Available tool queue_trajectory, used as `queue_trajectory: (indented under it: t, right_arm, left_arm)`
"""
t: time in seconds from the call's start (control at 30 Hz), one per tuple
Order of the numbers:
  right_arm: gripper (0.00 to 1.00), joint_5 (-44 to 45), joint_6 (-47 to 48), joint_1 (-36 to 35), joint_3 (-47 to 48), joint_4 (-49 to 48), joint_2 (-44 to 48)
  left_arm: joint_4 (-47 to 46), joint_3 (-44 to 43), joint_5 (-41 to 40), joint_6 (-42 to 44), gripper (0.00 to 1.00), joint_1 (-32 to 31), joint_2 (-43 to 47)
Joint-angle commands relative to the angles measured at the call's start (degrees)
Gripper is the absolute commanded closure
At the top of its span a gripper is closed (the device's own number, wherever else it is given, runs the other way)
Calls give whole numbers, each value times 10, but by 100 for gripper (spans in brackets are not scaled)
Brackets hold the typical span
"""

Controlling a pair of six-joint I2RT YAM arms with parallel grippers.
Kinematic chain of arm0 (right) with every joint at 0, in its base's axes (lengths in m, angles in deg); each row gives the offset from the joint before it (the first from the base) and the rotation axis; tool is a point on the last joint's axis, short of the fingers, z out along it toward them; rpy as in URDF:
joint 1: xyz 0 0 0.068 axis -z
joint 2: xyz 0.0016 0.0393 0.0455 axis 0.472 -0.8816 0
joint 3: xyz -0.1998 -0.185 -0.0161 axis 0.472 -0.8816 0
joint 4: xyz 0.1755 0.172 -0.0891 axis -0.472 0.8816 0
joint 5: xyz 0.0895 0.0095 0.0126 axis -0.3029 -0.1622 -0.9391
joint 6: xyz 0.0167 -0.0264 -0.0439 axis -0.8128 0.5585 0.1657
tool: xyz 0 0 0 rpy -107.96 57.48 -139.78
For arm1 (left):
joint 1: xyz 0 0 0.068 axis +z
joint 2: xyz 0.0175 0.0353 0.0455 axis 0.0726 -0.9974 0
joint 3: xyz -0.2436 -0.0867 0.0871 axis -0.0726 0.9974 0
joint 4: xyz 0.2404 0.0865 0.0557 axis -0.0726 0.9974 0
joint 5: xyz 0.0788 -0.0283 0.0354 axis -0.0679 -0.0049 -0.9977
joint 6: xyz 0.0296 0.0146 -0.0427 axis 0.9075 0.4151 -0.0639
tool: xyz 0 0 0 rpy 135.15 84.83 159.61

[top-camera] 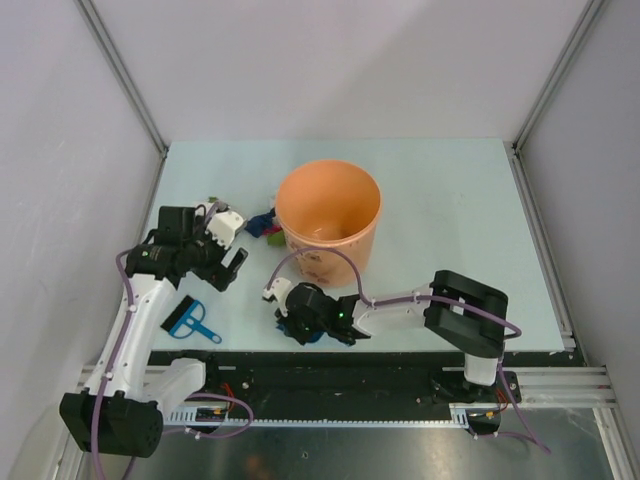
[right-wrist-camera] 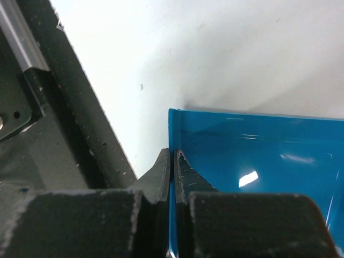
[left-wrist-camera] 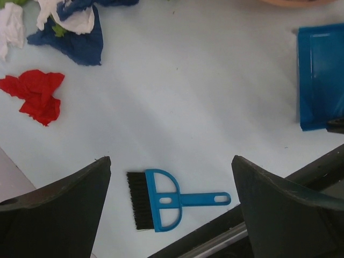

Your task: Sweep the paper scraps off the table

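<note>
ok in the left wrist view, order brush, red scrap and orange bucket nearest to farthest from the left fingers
1. brush, low, between the left fingers
2. red scrap, upper left
3. orange bucket, top edge, right

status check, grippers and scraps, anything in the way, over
left gripper open, brush loose on table near it. right gripper shut on dustpan wall. paper scraps unswept, beside orange bucket.
</note>
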Motion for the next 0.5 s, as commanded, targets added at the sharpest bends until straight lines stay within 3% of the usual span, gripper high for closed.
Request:
queue_trajectory:
  t: [0.0,0.07,0.1,0.13,0.23,0.33,0.47]
  right_arm:
    - [100,6,46,22,34,-26,-21]
    - [94,7,48,25,39,-15,-16]
    - [86,25,49,24,39,4,-11]
    - [67,31,49,21,39,13,-8]
    - [50,58,57,0,39,42,7]
    - [41,56,55,-24,39,51,24]
    - [34,62,43,-45,38,65,60]
  left_arm:
    - [-15,16,-17,25,4,21,-9]
    - [-15,26,-31,35,8,27,-11]
    - [-15,32,-47,39,9,32,-11]
    - [-14,39,-58,45,10,35,-11]
    - [-14,76,-95,75,16,42,-6]
    - [-8,119,-85,128,20,44,6]
    - [0,169,-50,270,20,44,23]
